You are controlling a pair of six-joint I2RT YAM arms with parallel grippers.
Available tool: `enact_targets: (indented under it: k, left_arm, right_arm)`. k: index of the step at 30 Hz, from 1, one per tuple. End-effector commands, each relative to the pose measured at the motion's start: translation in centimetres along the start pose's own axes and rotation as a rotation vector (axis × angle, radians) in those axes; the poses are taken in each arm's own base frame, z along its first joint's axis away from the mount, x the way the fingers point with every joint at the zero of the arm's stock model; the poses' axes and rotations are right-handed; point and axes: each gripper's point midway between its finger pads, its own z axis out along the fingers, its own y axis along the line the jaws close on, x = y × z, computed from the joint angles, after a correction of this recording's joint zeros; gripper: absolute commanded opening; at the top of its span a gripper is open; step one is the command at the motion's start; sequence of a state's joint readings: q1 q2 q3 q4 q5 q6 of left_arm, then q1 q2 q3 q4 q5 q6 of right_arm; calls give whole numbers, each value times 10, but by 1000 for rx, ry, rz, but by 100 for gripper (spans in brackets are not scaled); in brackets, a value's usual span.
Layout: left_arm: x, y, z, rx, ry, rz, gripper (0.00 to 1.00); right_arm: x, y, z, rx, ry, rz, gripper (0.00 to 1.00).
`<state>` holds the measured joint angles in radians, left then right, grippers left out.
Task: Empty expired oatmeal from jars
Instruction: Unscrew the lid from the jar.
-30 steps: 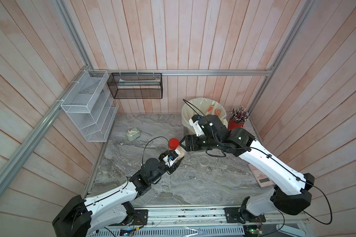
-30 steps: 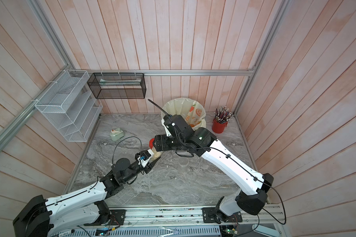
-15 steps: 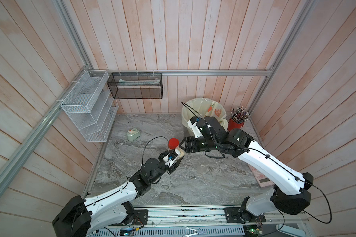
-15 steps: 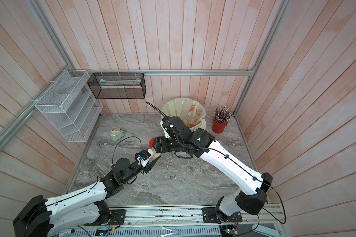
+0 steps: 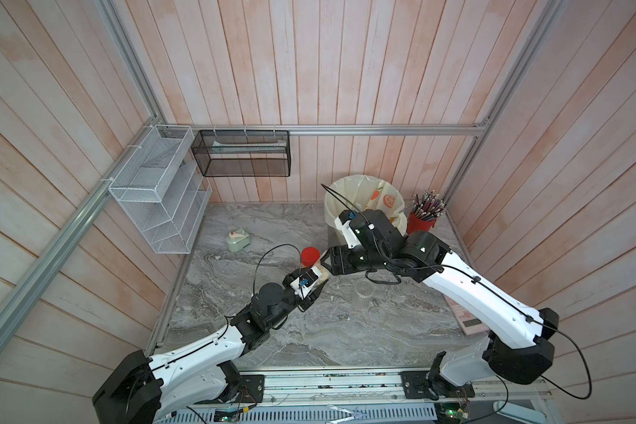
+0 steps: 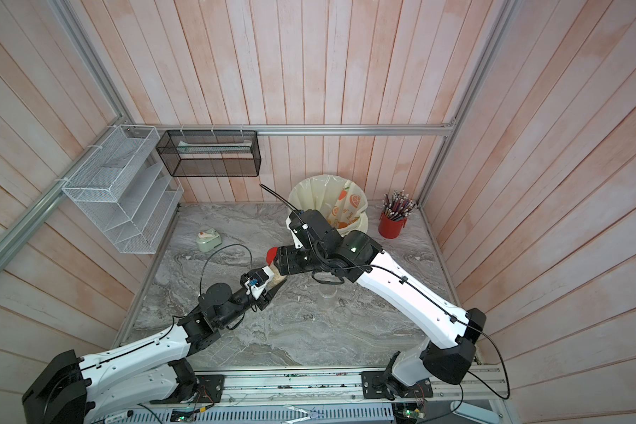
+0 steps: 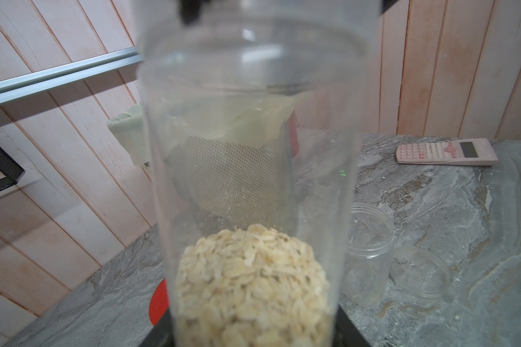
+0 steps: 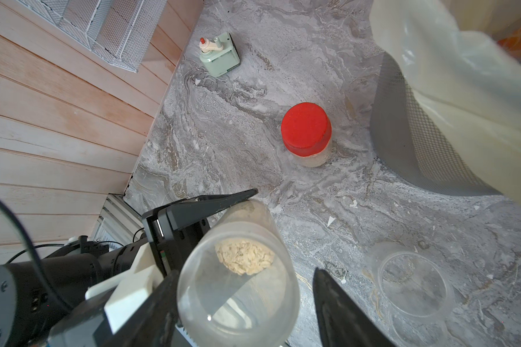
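The grey marbled stone-look tabletop [image 5: 309, 330] is carrying everything. The grey mesh bin lined with a yellowish plastic bag [image 5: 346, 198] is standing at the table's far edge, toward the right-hand corner. In front of the bin, the 2 arms are meeting above the middle of the table.

The left gripper [image 5: 316, 283] is clamping the held clear plastic cylindrical jar [image 8: 238, 300] near its base, holding it clear of the table and tilted toward the right arm. The right gripper [image 8: 245, 272] is straddling that jar's other end with its jaws apart (1 finger [image 8: 337, 306] is visibly standing off the wall; whether the opposite one is touching, I cannot tell).

The clear jar with a red screw lid [image 8: 306, 129] is standing upright and closed on the table near the bin. The empty clear jar [image 7: 370, 255] is standing open on the table near the held one, with a clear round lid [image 7: 418, 272] lying just beside it.

The pale beige oatmeal flakes [image 7: 253, 285] are sitting bunched at the gripped end of the held jar, and more are showing below the red lid.
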<state>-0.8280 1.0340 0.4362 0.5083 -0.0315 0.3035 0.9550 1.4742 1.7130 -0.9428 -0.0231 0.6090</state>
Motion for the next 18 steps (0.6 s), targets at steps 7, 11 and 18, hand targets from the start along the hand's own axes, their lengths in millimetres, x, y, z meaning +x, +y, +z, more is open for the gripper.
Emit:
enact_targets:
  k: [7,11,18]
  left_arm:
    - [-15,4,0,-11,-38,-1,0]
    - [-14,2,0,-5,-34,-2,0]
    - [-11,-10,-8,68,-63,-55,0]
  right_arm:
    - [3,1,7,7,21,-34,64]
    - [2,2,6,4,18,-42,57]
    - [-3,7,-3,-36,-9,-87,36]
